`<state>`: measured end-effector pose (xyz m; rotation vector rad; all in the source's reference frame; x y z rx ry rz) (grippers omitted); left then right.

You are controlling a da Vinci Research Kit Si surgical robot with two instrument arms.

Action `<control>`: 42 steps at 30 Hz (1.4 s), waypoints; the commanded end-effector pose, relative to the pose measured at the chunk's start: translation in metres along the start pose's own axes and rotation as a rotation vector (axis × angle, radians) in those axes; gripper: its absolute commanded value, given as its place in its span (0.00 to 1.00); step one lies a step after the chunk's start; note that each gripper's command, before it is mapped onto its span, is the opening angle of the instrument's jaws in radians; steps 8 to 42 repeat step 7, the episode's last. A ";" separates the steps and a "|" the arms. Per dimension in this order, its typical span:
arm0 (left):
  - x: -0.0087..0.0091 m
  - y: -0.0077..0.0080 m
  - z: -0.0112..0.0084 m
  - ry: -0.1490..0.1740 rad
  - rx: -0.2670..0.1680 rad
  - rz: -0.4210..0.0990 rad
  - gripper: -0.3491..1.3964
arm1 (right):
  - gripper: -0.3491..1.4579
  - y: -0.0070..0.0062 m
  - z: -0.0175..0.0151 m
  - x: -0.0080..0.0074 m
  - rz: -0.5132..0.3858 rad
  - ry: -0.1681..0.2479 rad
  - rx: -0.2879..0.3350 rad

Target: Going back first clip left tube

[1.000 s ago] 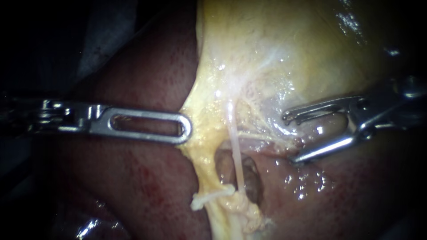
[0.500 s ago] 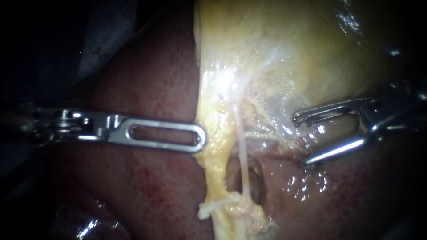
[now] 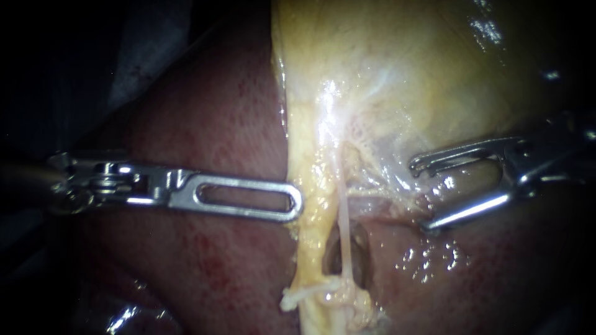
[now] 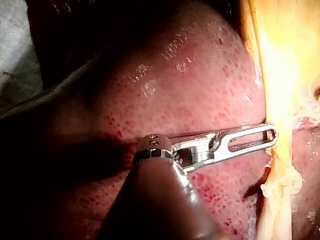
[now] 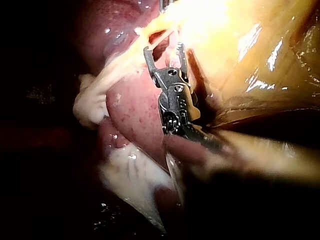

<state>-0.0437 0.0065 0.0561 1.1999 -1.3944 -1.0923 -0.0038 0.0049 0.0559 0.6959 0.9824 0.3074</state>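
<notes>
A thin pale tube [image 3: 343, 217] runs down from the yellow gallbladder [image 3: 403, 68] to a knot of yellow tissue [image 3: 329, 294]; no clip shows on it. Left of the tube hangs a yellow tissue strand [image 3: 310, 211]. My left instrument [image 3: 297, 205] lies across the liver, its slotted jaws shut on that strand's left edge; the left wrist view shows the left instrument [image 4: 272, 135] at the strand [image 4: 280, 165] too. My right instrument [image 3: 419, 196] stands open to the right of the tube, apart from it. The right wrist view shows the right instrument [image 5: 164, 50] with spread jaws, empty.
Dark red liver [image 3: 205, 267] fills the lower left and lower right. Behind the tube lies a dark hollow [image 3: 360, 248]. Wet glistening tissue [image 3: 428, 257] lies under my right instrument. The far left of the view is dark.
My left instrument has moved right, and the yellow strand it holds has gone from pulled sideways to hanging straighter. My right instrument drew slightly right, then stayed still with its jaws spread.
</notes>
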 end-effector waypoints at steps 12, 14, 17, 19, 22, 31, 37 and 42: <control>0.0000 -0.0001 0.0000 0.000 0.000 -0.001 0.00 | 0.47 -0.0001 0.0000 0.0000 0.000 0.000 0.000; 0.0000 -0.0001 0.0000 0.000 0.000 -0.001 0.00 | 0.47 -0.0001 0.0000 0.0000 0.000 0.000 0.000; 0.0000 -0.0001 0.0000 0.000 0.000 -0.001 0.00 | 0.47 -0.0001 0.0000 0.0000 0.000 0.000 0.000; 0.0000 -0.0001 0.0000 0.000 0.000 -0.001 0.00 | 0.47 -0.0001 0.0000 0.0000 0.000 0.000 0.000; 0.0000 -0.0001 0.0000 0.000 0.000 -0.001 0.00 | 0.47 -0.0001 0.0000 0.0000 0.000 0.000 0.000; 0.0000 -0.0001 0.0000 0.000 0.000 -0.001 0.00 | 0.47 -0.0001 0.0000 0.0000 0.000 0.000 0.000; 0.0000 -0.0001 0.0000 0.000 0.000 -0.001 0.00 | 0.47 -0.0001 0.0000 0.0000 0.000 0.000 0.000; 0.0000 -0.0001 0.0000 0.000 0.000 -0.001 0.00 | 0.47 -0.0001 0.0000 0.0000 0.000 0.000 0.000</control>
